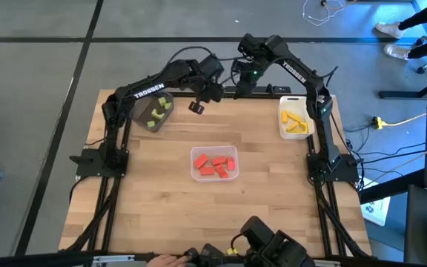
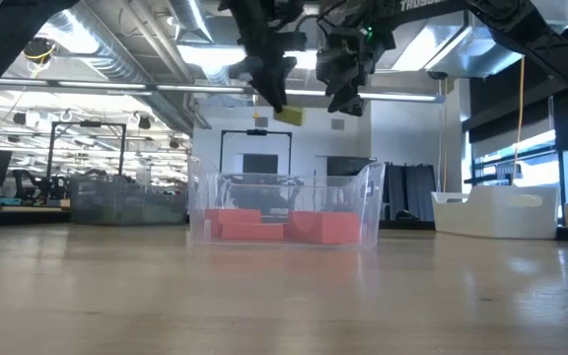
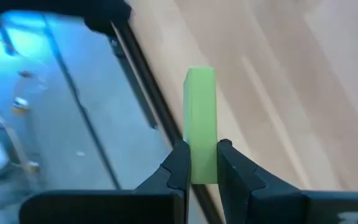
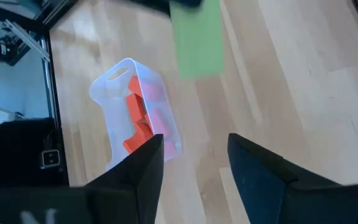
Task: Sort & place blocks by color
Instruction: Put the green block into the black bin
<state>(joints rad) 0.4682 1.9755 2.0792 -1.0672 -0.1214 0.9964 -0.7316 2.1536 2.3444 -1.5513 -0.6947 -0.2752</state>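
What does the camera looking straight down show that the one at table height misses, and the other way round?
Only the high view shows the green blocks in the dark grey tray, the yellow blocks inside the white tray, and which arm is which. Only the low view shows the left gripper holding its green block well above the table, plus the room behind. Both show the clear tray of red blocks, the white tray, and the empty, open right gripper next to the left one.
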